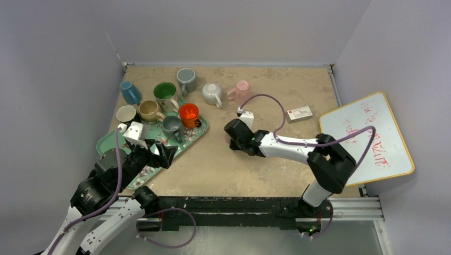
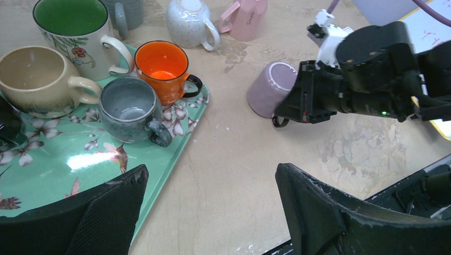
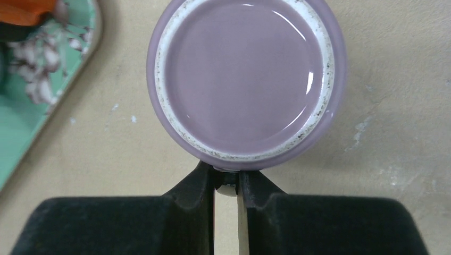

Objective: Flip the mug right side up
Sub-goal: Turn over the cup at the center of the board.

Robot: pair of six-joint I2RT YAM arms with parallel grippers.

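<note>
A lilac mug [image 3: 244, 74] stands bottom up on the tan table, its glazed base facing the right wrist camera. My right gripper [image 3: 227, 178] is shut on the mug's dark handle, pinched between the two fingertips just below the mug's wall. In the left wrist view the lilac mug [image 2: 268, 87] leans slightly, with the right gripper [image 2: 298, 109] against its near side. From above the right gripper [image 1: 234, 139] covers the mug. My left gripper [image 2: 210, 172] hangs open over the tray's corner, holding nothing; from above the left gripper [image 1: 162, 154] is well left of the mug.
A green floral tray [image 2: 64, 159] at the left carries several upright mugs, among them an orange one [image 2: 161, 66] and a grey one [image 2: 127, 109]. A white mug [image 1: 211, 94] and a pink mug [image 1: 242, 90] stand behind. A small box [image 1: 299, 113] and a whiteboard [image 1: 367, 138] lie right.
</note>
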